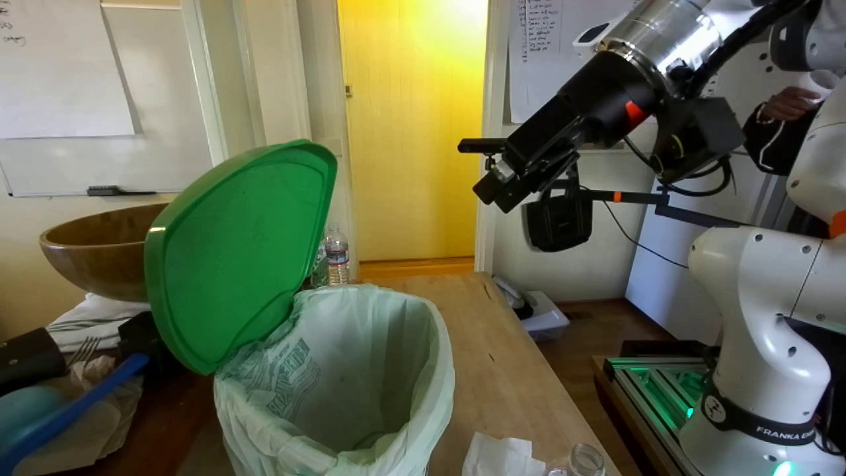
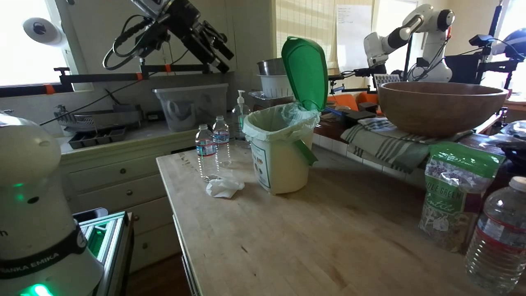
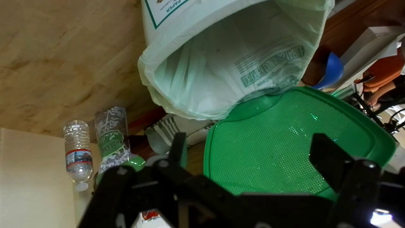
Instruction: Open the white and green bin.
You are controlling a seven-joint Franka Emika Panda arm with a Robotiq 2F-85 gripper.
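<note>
In an exterior view I have the bin (image 2: 285, 170) on the table (image 2: 328, 242), the liner (image 2: 280, 134) over its rim, the lid (image 2: 305, 72) up at its far right. To its left stand two bottles (image 2: 206, 149), the tissue (image 2: 224, 187) before them, the pump bottle (image 2: 239, 117) behind. To its right the bowl (image 2: 439, 113) sits on the towel (image 2: 382, 142); nearer, the pouch (image 2: 454, 201) stands beside another bottle (image 2: 498, 240). My pincer (image 2: 228, 61) hangs left of the lid, apart from it.

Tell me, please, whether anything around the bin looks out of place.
Mildly, yes: a crumpled white tissue lies on the wooden tabletop beside the white and green bin, odd because it resembles litter yet sits outside. I can make out no spill.
</note>
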